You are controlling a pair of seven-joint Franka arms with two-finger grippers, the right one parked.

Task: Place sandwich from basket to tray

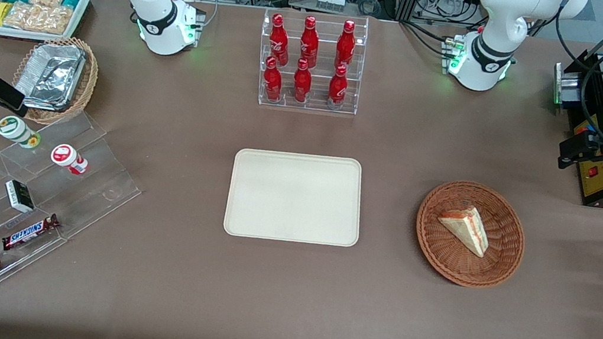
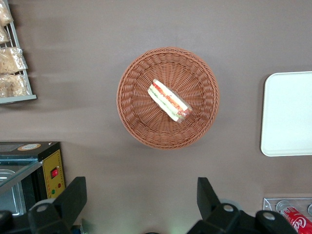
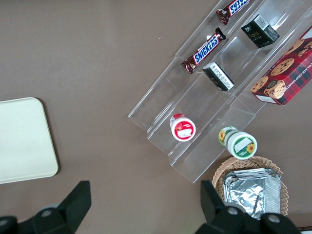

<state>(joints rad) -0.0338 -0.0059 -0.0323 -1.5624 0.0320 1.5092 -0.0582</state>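
Left wrist view, end effector (image 2: 139, 204) spread wide and empty, high over round woven wicker basket (image 2: 167, 97), triangular white-bread sandwich (image 2: 168, 101) lying inside, flat cream tray (image 1: 295, 197) beside it on matte brown bench (image 1: 282, 298)

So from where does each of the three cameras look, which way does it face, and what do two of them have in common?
Front view: high in front of the table, looking down at the flat cream rectangular tray; both white arm bases show.
Left wrist view: on the working arm, facing down at the round reddish-brown wicker basket holding the triangular white-bread sandwich; the open gripper shows, hovering above the table.
Right wrist view: on the parked arm, facing down at clear acrylic steps with snacks.
Shared: all three views show the tray.
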